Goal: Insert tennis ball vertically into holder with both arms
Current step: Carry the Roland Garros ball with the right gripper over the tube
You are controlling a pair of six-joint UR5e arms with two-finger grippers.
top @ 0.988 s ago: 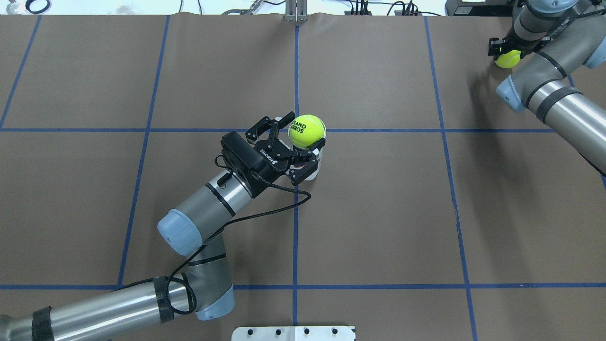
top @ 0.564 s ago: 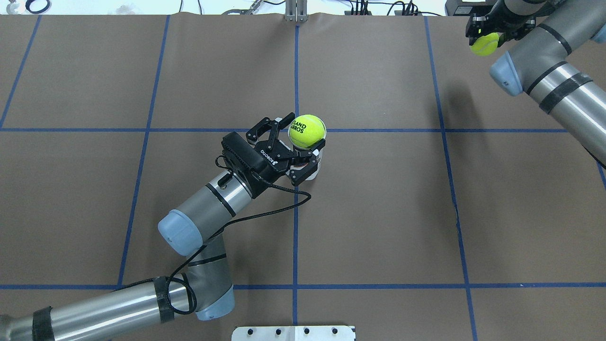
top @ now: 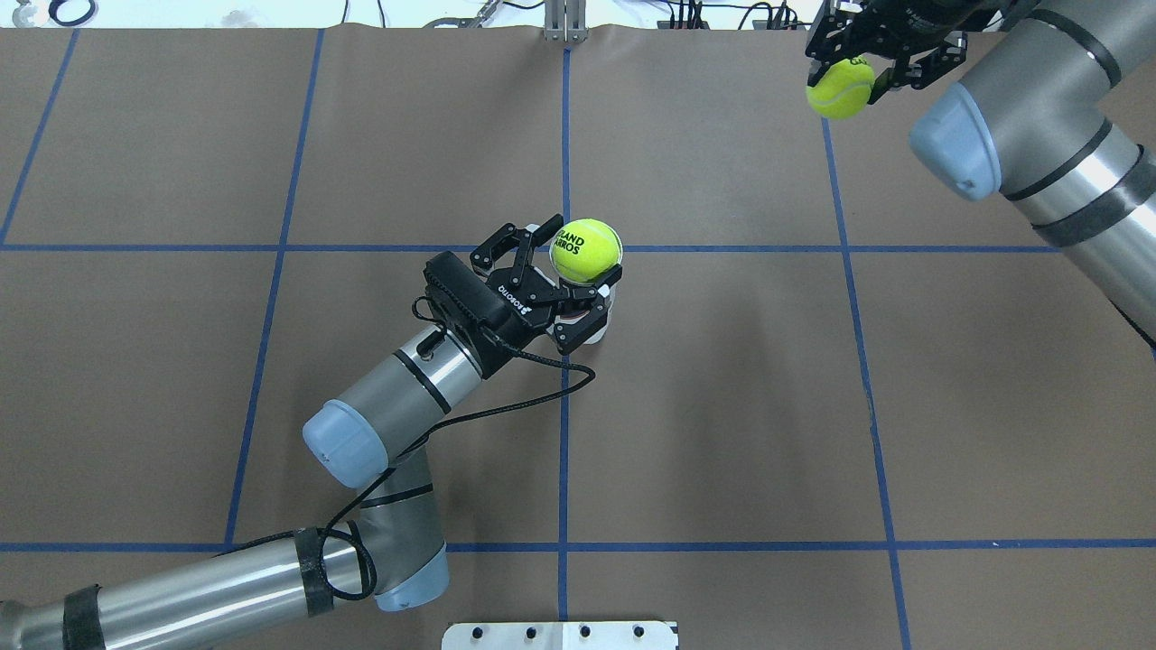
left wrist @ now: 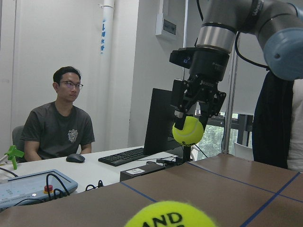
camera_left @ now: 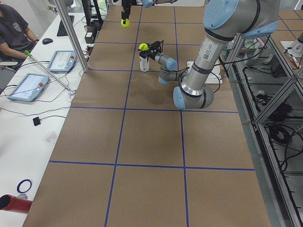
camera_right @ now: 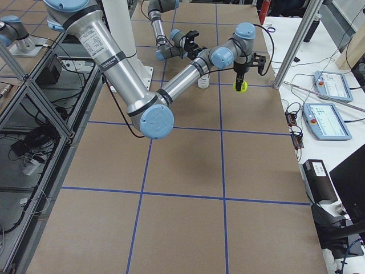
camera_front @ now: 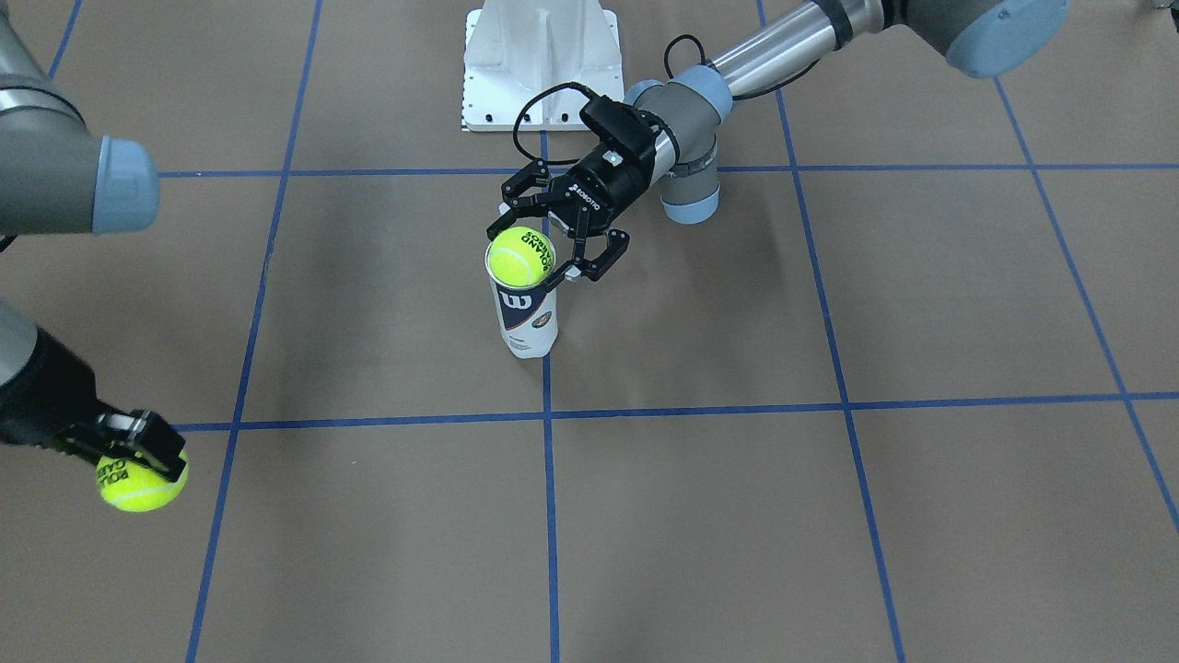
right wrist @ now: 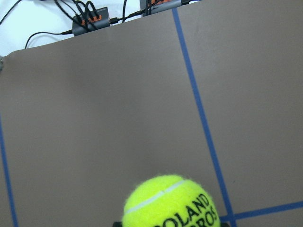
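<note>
The holder (camera_front: pixel 527 318) stands upright near the middle of the table (top: pixel 722 406), with a seated ball (camera_front: pixel 520 255) already filling its mouth. Our left gripper (camera_front: pixel 545 251) is part-closed around the upper wall just under the rim, and its pads seem to press on the plastic. At about 2 o'clock from it in the overhead view, well apart, our right gripper (top: pixel 858 68) is clamped on the tennis ball (top: pixel 840 88), clear of the table. We judge the can light, thin-walled and tippy, so we grip it gently and high. The ball is felted, springy and grippy, best pinched across its middle.
</note>
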